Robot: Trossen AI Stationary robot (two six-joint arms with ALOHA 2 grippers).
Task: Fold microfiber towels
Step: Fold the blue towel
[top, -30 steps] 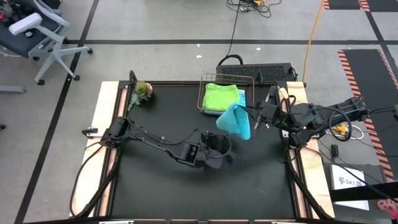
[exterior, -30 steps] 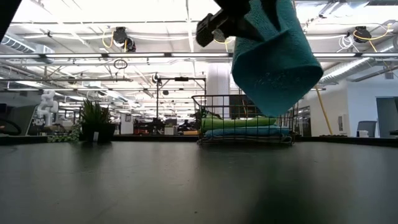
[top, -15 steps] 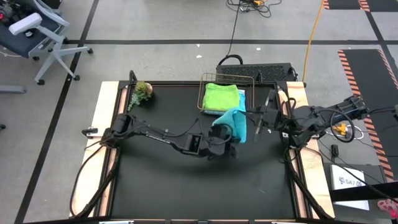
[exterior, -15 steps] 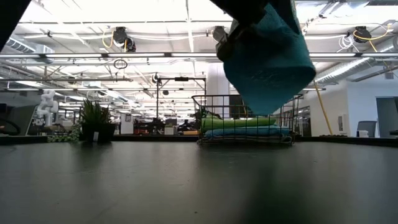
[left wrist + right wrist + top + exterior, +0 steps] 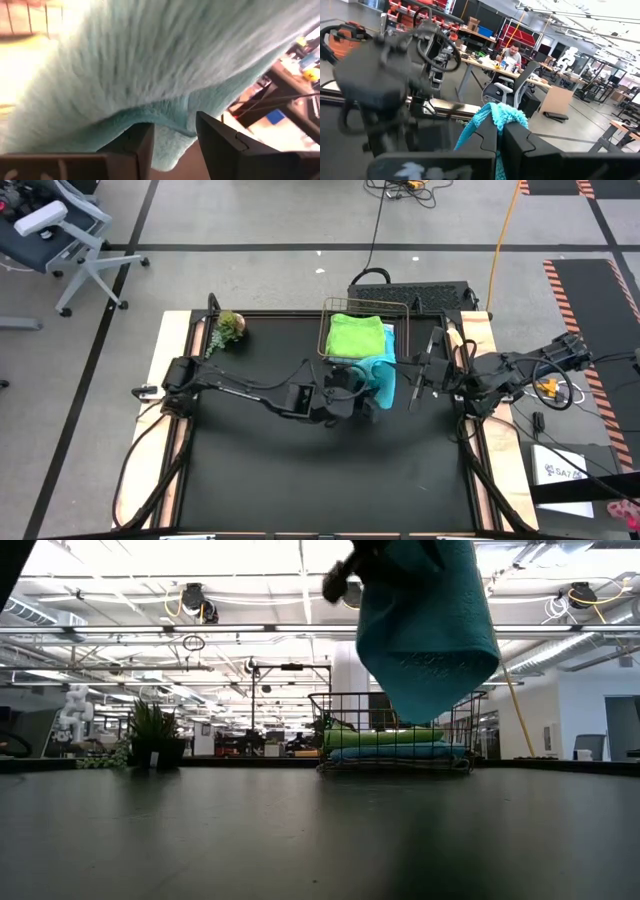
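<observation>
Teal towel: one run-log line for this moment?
teal towel hanging above table | right gripper shut on it | left gripper open under its edge | basket holds green towel

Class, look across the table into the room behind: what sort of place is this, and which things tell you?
Probably a big open robotics lab or workshop: rows of ceiling strip lights, cluttered workbenches with office chairs, and cables on the floor.

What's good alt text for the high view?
Seen from above, the right tool is shut on a teal towel hanging over a black table, while the left tool reaches in under it, fingers apart. Behind them a wire basket holds a folded lime green towel; a small plant sits at the far left corner.
</observation>
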